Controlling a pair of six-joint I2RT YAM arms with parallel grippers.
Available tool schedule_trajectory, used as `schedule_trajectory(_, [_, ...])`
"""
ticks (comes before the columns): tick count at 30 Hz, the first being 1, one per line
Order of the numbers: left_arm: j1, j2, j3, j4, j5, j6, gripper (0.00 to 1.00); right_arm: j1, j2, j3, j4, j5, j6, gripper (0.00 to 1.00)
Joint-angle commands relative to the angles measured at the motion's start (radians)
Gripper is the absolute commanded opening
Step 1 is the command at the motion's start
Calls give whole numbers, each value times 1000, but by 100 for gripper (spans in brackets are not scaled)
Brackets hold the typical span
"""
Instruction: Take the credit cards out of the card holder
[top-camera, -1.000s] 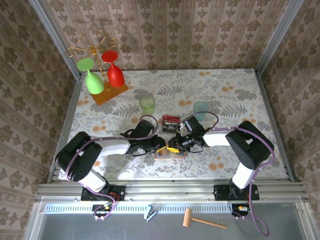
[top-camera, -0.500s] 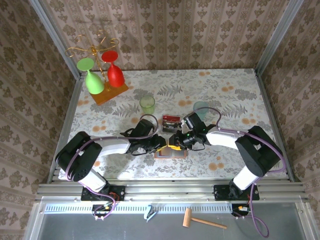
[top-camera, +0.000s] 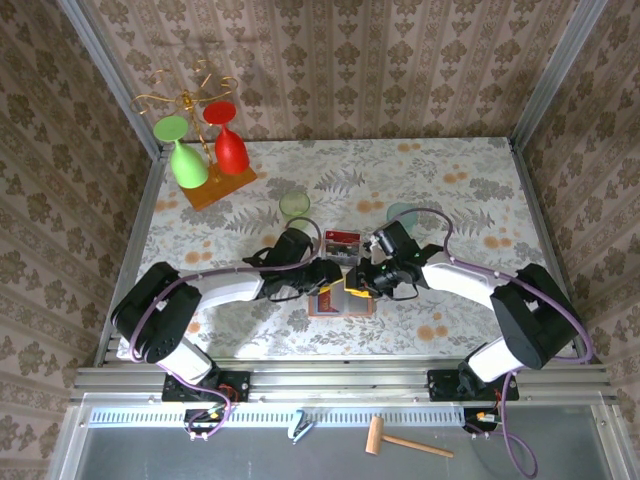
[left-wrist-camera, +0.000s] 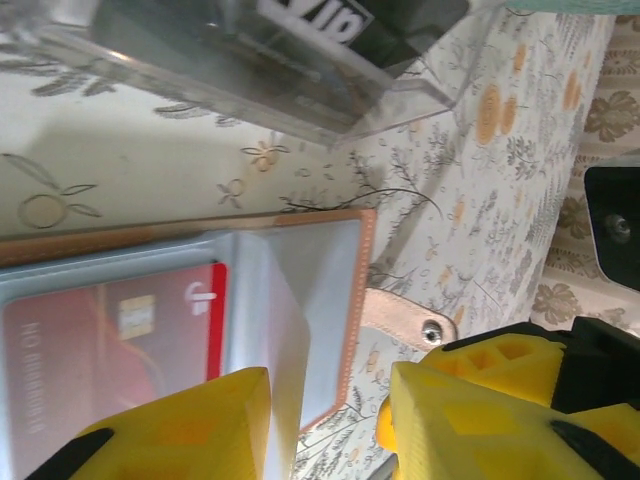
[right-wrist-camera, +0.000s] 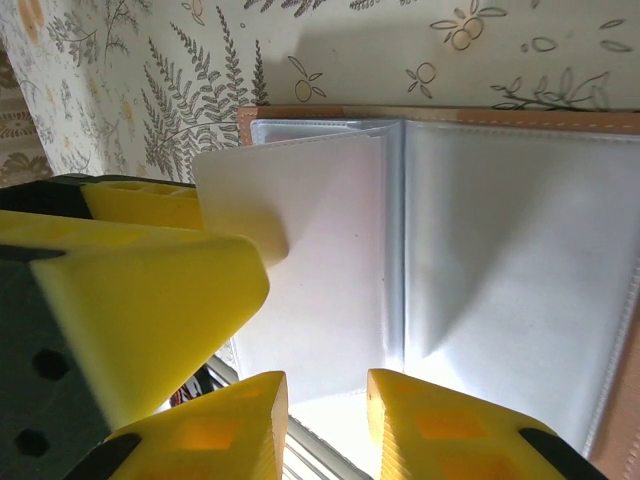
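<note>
Though partly hidden, red card (left-wrist-camera: 105, 325)

Table (top-camera: 470, 190): floral top, from what I see.
Far left corner: glass rack (top-camera: 218, 187).
Middle: green cup (top-camera: 294, 206), teal cup (top-camera: 402, 214), clear box (top-camera: 342, 244) between them.
Near side: card holder (top-camera: 345, 306), lying open.

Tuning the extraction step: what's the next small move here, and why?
Probably slide the left gripper further right to push the clear page over. The card sits in the card holder pocket, and the jaws are apart with nothing gripped.
</note>
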Motion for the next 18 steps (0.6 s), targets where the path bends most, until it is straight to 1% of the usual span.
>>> schedule_trajectory(1, [-13, 27, 41, -27, 20, 22, 38, -17, -49, 24, -74, 41, -34, 27])
schedule_trajectory(5, [-23, 56, 64, -21, 31, 21, 40, -40, -92, 9, -98, 60, -43, 27])
schedule_trajectory(13, [-42, 112, 110, -11, 48, 16, 44, -90, -224, -49, -134, 96, -53, 26])
schedule_trajectory(18, [-55, 150, 143, -7, 58, 15, 46, -118, -278, -82, -153, 100, -59, 26])
